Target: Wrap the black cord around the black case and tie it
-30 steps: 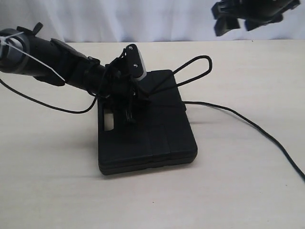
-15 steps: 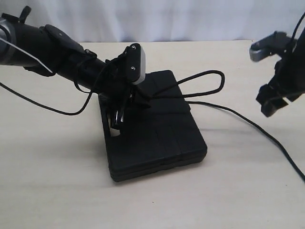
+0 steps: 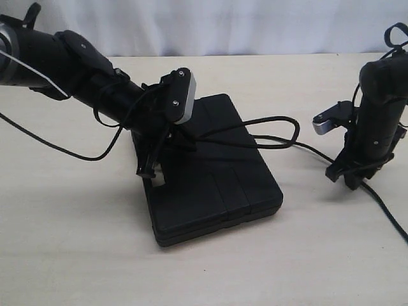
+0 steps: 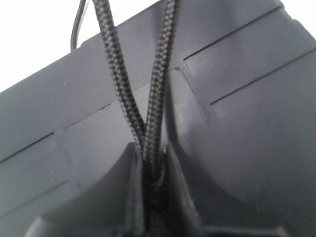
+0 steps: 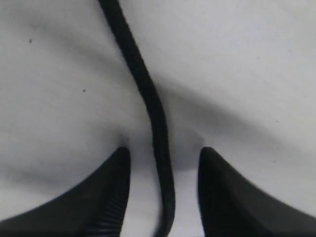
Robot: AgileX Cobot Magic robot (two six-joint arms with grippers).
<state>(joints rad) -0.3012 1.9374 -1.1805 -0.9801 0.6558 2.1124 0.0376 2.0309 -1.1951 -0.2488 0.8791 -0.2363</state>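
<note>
Well, the left fingers (image 4: 131,190) are pressed together on two strands of the black cord (image 4: 157,98), which run out from between them across the ribbed lid of the black case (image 3: 217,185) just beneath. Over on the bare tabletop (image 3: 76,242), the right fingers (image 5: 111,197) stand spread, one on each side of another stretch of cord, neither touching it.
</note>
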